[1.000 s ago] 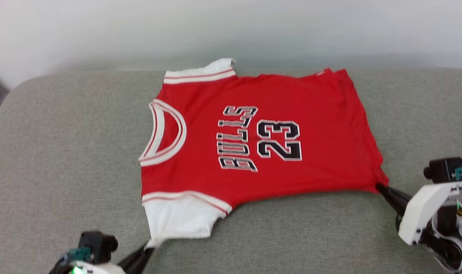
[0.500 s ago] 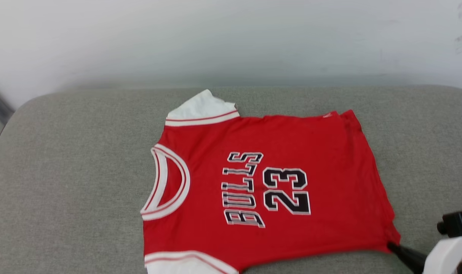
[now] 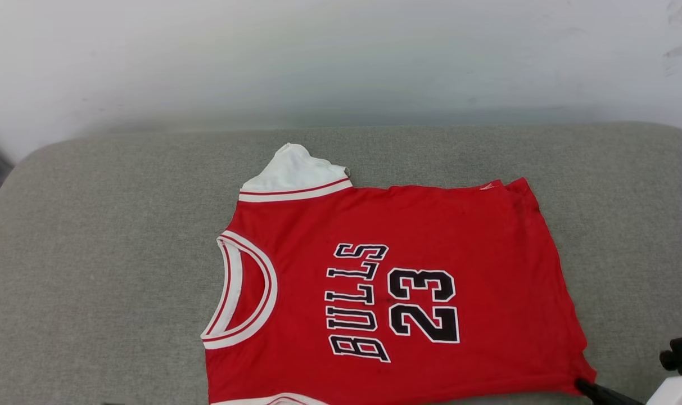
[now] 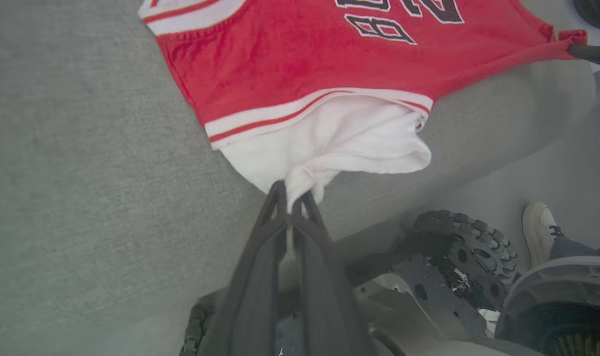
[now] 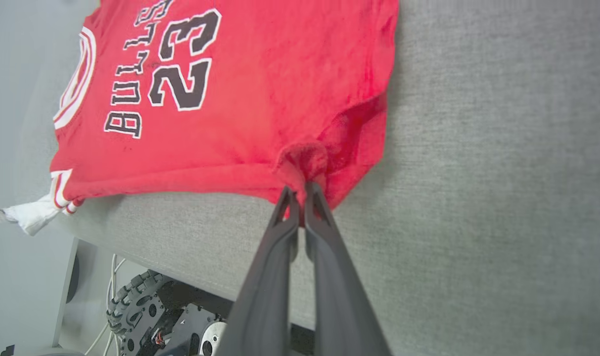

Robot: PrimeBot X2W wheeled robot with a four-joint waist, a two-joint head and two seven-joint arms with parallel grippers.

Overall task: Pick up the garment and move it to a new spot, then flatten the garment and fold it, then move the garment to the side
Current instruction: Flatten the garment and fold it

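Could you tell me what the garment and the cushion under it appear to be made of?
The garment: probably thin knit fabric with a faint sheen; it puckers where the right gripper pinches its hem. The cushion: likely woven upholstery cloth, matte grey, with a fine flecked grain and a rounded padded edge.

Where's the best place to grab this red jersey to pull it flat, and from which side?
Grip the garment at its two near corners, coming from the robot's side: the white sleeve and the hem corner. It lies flat, so those loose ends give pinchable cloth. The left claw and right claw hold there.
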